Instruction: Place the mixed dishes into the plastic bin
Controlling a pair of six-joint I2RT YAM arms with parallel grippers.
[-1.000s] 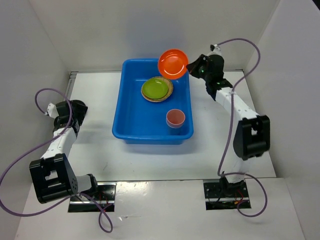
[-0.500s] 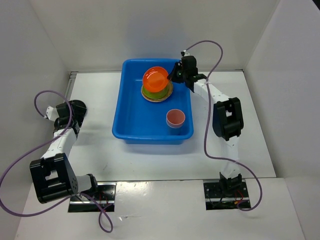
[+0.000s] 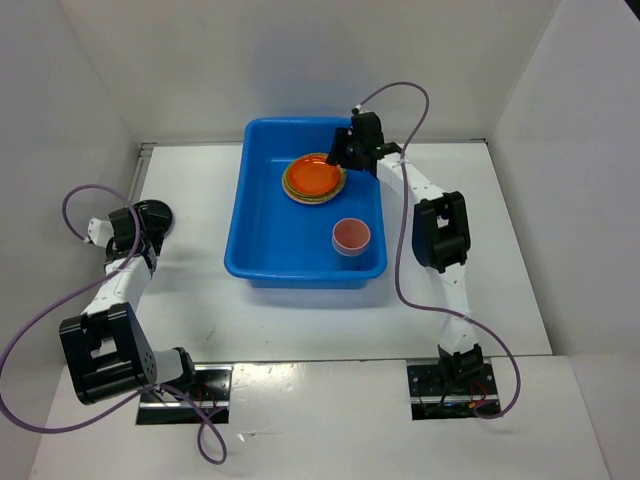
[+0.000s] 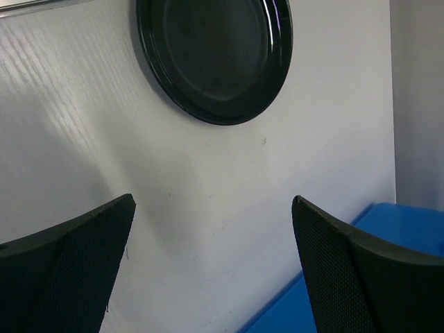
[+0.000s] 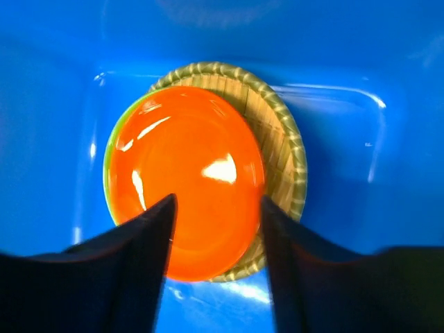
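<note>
The orange plate (image 3: 313, 177) (image 5: 184, 177) lies on a stack inside the blue plastic bin (image 3: 240, 215) (image 5: 347, 69). Under it show a sliver of lime-green plate (image 5: 109, 156) and the rim of a tan woven plate (image 5: 281, 146). My right gripper (image 3: 345, 155) (image 5: 217, 205) hovers just over the stack's right side, open, its fingers apart above the orange plate. A reddish-pink cup (image 3: 351, 236) stands in the bin's near right corner. The glossy black plate (image 4: 215, 55) (image 3: 155, 213) rests on the table at far left. My left gripper (image 4: 211, 205) (image 3: 128, 235) is open just short of it, holding nothing.
White walls close in the table on three sides. A corner of the bin (image 4: 409, 218) shows at the right of the left wrist view. Cables loop off both arms.
The right arm swung the orange plate from above the bin's far right corner down onto the stack, and its jaws opened and let the plate go. The left arm barely moved.
</note>
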